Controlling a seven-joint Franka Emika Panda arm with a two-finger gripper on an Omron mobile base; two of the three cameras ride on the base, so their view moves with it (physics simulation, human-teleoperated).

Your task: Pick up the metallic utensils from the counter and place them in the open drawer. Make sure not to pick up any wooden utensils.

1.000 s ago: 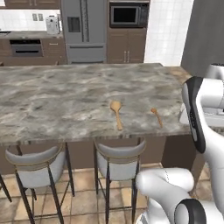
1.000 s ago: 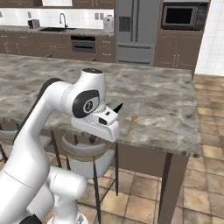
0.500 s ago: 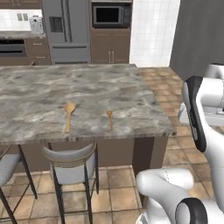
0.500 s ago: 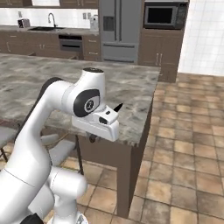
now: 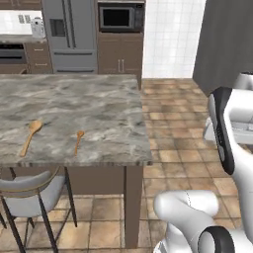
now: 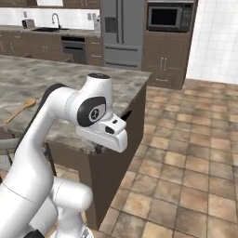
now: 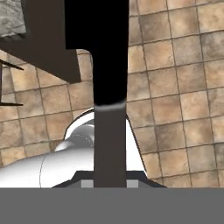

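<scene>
**A:** Claw status?

**B:** I read the gripper (image 7: pixel 110 180) as clenched on the black knife (image 7: pixel 110 65). In the hand view the knife runs straight out from between the fingers, long axis in line with the hand, tip at the far end. Below it is tile floor (image 7: pixel 183 87), not stone.

**A:** So I'm off the counter?

**B:** Yes. The right base view puts the gripper (image 6: pixel 99 148) just past the end of the counter (image 6: pixel 56 79), below the top's edge, beside the cabinet side.

**A:** Drawer?

**B:** Can't confirm. There's a dark brown panel (image 7: pixel 48 48) at the hand view's upper left, near the knife. It could be the drawer or the cabinet wall, I can't tell which. My call: the drop target lies that way from the claw, so I'd want the knife's long axis matched to the drawer's length before letting go.

**A:** The rest?

**B:** The small wooden spoon (image 5: pixel 78 141) is on the counter near the front edge, handle pointing at that edge, well apart from the claw. The large wooden spoon (image 5: pixel 29 136) lies further along; leave it.
</scene>
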